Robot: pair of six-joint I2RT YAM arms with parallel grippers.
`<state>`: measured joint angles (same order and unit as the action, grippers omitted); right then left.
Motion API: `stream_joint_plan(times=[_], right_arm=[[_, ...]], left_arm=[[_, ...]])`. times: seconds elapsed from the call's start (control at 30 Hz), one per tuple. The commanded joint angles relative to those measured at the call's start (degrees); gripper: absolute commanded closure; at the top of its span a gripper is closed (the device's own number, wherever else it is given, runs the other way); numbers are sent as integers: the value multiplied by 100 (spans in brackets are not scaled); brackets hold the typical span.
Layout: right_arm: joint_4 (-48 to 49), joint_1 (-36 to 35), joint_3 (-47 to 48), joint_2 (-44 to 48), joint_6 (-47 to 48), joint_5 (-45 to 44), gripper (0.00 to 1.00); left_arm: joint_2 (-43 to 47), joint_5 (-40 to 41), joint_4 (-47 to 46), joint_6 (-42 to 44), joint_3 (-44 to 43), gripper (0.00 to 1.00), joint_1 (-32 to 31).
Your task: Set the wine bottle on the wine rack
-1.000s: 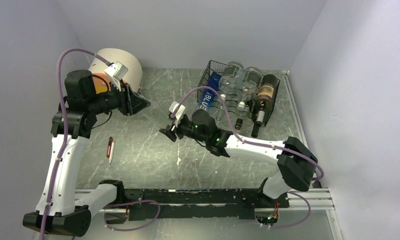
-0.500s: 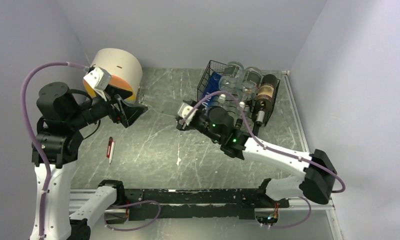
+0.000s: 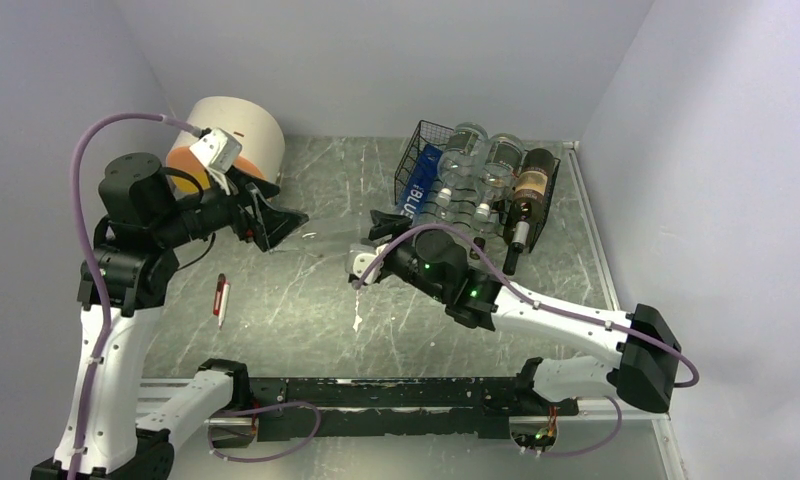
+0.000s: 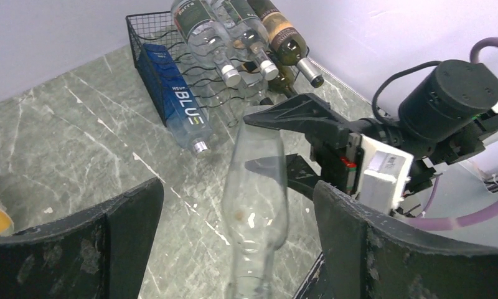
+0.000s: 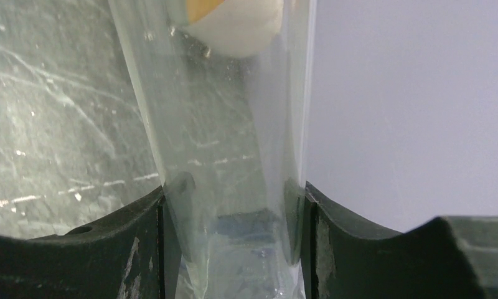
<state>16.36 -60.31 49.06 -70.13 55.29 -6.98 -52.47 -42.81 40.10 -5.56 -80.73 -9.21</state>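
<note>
A clear, empty wine bottle point(image 4: 256, 180) hangs in the air between my two arms. Its wide body sits pinched between the fingers of my right gripper point(image 5: 234, 240), which is shut on it. Its neck points toward my left gripper point(image 4: 246, 255), whose jaws stand wide open on either side without touching the glass. From above the bottle point(image 3: 326, 238) is barely visible between the left gripper point(image 3: 276, 222) and the right gripper point(image 3: 373, 242). The black wire wine rack point(image 3: 423, 135) stands at the back right, behind my right gripper, and holds several bottles.
On the rack lie a blue-labelled bottle point(image 3: 416, 195), clear bottles point(image 3: 468, 158) and a dark wine bottle point(image 3: 531, 188). A white cylinder with an orange face point(image 3: 238, 128) stands at the back left. A red pen point(image 3: 221, 298) lies on the marbled tabletop point(image 3: 306, 300). Walls close in on three sides.
My left gripper was shut and has opened wide around the bottle's neck. The right arm has reached farther out toward the rack and now carries the bottle alone.
</note>
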Motion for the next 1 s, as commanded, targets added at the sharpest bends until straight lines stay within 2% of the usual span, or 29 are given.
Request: stream_joint_plan(times=[0.0,0.1,0.17,0.4,0.5,0.7,0.97], right_arm=[[99,-21,126,-16,437,-399,100],[92,-62,100,-22,556,-419,100],[93,-121,76,-19,689,-503,100],[-275,-310,160,-7,940,-745,100],[-473,-383,195,46,911,-709,100],[-551,-479,116,230,955,-699,100],[-373,-510,-14,516,983,-574,100]], left_arm=[[101,196,-120,-53,46,6,-204],[39,132,-147,27,306,0,-379],[-22,200,-136,118,458,0,-605],[-495,1459,327,472,533,0,-1899],[-663,1578,433,550,540,0,-2203],[-843,1491,720,523,584,3,-2339],[-834,1418,1080,364,756,20,-2339]])
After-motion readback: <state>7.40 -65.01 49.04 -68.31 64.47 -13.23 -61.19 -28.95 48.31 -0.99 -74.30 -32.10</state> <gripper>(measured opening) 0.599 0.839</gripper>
